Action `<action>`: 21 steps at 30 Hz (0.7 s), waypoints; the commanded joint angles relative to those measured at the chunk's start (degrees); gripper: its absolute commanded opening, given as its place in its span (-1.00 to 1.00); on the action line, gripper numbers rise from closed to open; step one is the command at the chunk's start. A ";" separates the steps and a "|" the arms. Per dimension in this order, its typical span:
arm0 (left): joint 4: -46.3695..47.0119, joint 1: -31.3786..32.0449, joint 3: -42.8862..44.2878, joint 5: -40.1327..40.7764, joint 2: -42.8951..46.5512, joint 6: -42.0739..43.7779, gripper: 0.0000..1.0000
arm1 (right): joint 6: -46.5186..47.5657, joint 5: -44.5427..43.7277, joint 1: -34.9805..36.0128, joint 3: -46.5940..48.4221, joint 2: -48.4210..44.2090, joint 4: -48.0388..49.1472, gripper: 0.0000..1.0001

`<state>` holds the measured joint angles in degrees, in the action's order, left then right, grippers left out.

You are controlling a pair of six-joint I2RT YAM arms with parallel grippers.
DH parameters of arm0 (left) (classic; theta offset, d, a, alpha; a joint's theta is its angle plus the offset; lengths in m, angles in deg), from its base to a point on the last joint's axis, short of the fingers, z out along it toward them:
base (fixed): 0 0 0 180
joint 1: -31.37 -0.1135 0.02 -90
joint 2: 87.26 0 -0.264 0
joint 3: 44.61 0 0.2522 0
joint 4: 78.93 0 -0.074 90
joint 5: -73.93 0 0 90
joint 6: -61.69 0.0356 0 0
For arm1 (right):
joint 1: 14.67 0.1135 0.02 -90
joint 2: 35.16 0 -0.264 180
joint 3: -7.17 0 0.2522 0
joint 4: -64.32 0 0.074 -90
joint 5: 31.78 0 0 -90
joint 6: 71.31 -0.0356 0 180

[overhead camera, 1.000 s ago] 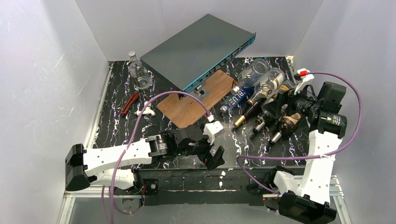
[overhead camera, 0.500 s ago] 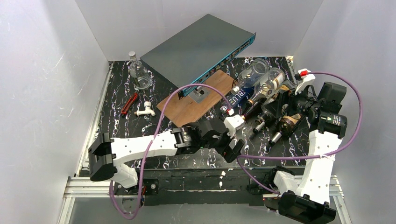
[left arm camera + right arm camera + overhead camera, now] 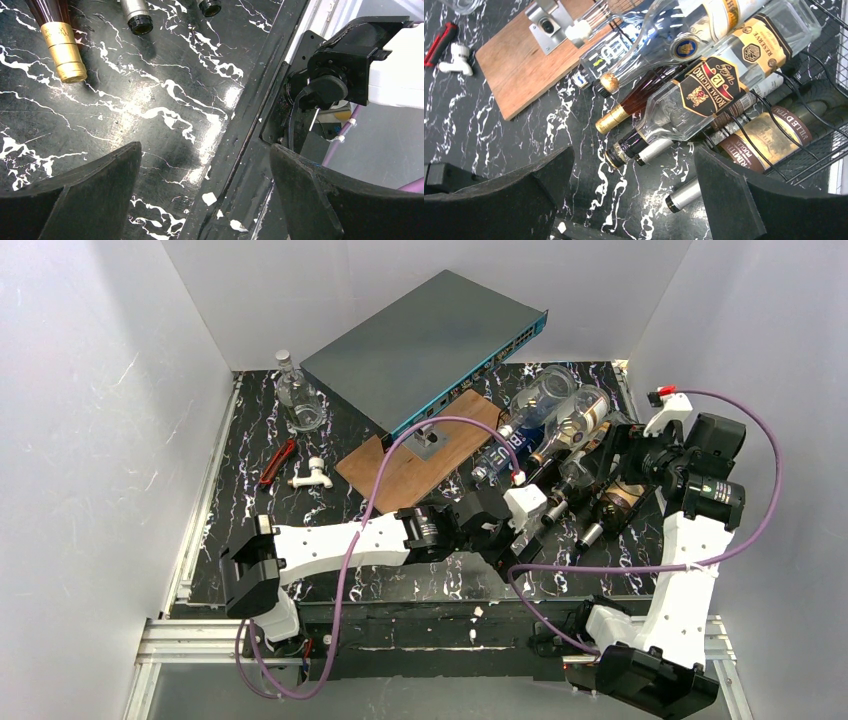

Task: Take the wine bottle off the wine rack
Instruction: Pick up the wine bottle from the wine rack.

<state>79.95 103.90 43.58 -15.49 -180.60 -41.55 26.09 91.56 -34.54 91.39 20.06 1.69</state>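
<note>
By right edge of worktop (image 3: 150, 100), rack (image 3: 824, 145) holds bottles (image 3: 704, 92) lying down. Both empty: right hand (image 3: 634, 152) wide above them, left hand (image 3: 205, 150) wide over near edge.

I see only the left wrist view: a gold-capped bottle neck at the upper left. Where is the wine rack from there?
Observer: Follow the gold-capped bottle away from its cap: the black wire wine rack lies at that end, on the robot's right.
Operator: Does the right gripper hold a bottle?
Observer: No. The right gripper is open and empty.
Operator: What lies on the gold-capped bottle?
Observer: A clear bottle with a dark red label lies partly over it.
</note>
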 commanded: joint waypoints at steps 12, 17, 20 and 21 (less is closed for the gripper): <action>2.97 -0.46 -4.09 0.98 3.75 0.64 0.99 | -15.21 -7.74 -1.63 1.92 6.03 5.51 1.00; 4.48 -0.46 -6.38 2.01 5.22 1.89 0.99 | -17.52 -4.76 -2.48 1.26 9.77 5.95 1.00; 6.00 -0.51 -8.01 2.74 5.89 2.62 0.99 | -17.76 -3.77 -2.53 0.83 12.13 6.54 1.00; 6.45 -0.47 -8.53 2.97 6.08 2.82 0.99 | -17.77 -3.84 -2.53 0.89 12.97 6.65 1.00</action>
<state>83.58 103.81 36.65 -14.61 -179.24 -40.56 9.96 85.61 -36.73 91.39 30.90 5.80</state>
